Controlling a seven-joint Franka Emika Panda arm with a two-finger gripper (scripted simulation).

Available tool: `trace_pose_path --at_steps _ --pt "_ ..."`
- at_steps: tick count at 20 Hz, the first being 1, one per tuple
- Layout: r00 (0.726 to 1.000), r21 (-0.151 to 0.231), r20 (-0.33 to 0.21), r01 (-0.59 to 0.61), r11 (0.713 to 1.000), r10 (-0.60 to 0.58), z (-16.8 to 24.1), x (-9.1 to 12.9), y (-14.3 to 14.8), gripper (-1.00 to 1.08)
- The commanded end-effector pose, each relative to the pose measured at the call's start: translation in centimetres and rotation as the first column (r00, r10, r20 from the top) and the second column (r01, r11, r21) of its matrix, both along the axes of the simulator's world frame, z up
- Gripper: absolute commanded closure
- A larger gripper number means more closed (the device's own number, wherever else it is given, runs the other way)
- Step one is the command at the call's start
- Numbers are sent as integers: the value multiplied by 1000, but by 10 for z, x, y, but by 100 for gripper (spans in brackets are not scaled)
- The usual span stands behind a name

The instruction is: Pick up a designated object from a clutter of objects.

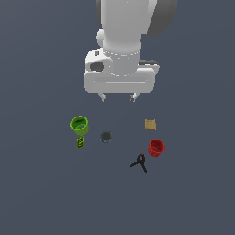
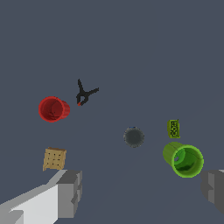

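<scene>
The small round can (image 1: 106,136) has a dark grey top and a thin blue side band; it stands on the dark floor between the cups and shows in the wrist view (image 2: 134,137) too. My gripper (image 1: 118,97) hangs open and empty above and behind the clutter, well apart from the can; in the wrist view its grey fingertips (image 2: 70,193) frame the near edge. The green cup (image 1: 79,125) (image 2: 183,159) stands to the exterior view's left of the can, with a tiny green piece (image 1: 80,142) (image 2: 173,128) beside it.
A red cup (image 1: 156,148) (image 2: 53,109) stands upright to the exterior view's right, a black clamp (image 1: 140,162) (image 2: 84,94) near it. A tan block (image 1: 150,124) (image 2: 54,158) sits behind the red cup.
</scene>
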State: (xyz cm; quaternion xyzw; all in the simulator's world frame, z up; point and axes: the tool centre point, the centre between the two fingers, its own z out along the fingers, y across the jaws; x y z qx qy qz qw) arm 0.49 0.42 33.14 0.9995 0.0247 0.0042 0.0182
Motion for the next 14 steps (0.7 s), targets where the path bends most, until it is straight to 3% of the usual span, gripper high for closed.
trace_pose_path --at_steps 1,14 --pt "1000 0 0 -3 1000 3 -1 0 0 -92" --pt "992 7 -6 -123 992 123 -48 7 -12 -92"
